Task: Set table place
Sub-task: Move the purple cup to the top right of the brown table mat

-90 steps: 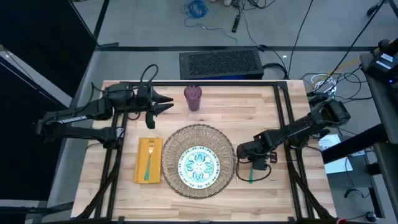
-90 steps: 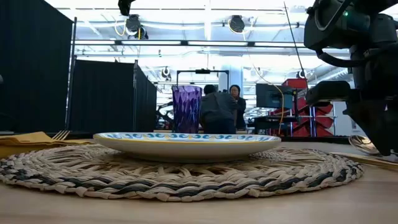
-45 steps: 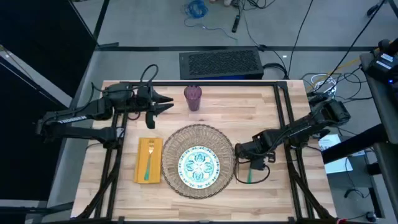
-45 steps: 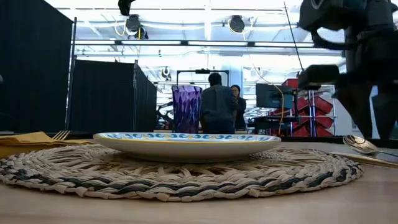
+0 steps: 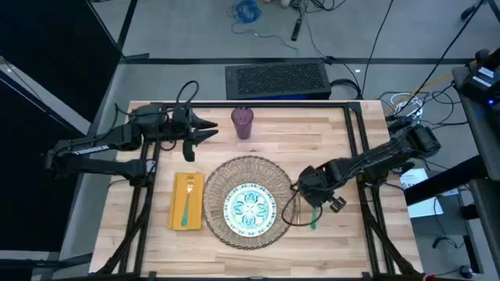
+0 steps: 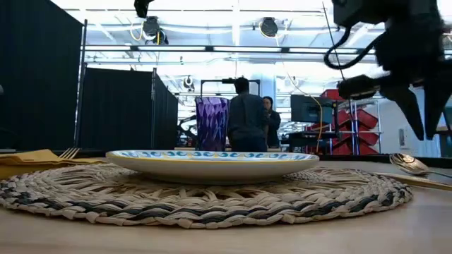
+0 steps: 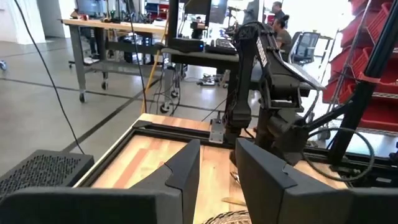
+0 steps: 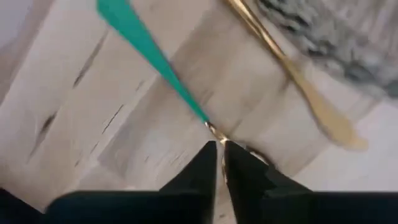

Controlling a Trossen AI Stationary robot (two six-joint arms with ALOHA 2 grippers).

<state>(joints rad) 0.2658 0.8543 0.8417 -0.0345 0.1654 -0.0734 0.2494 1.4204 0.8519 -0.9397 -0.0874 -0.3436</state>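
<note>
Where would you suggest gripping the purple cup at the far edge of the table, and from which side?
The purple cup stands upright and alone, well behind the placemat, so I would grip across its faceted side wall, probably about mid-height. Come in level from the left: the left gripper waits just beside it with nothing between, while the right gripper is busy by the teal-handled spoon.

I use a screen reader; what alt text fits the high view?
Overhead: plate centred on a round placemat, fork on a napkin beside it, cup beyond. The right gripper hovers by the placemat's other edge; the left gripper waits near the cup.
</note>
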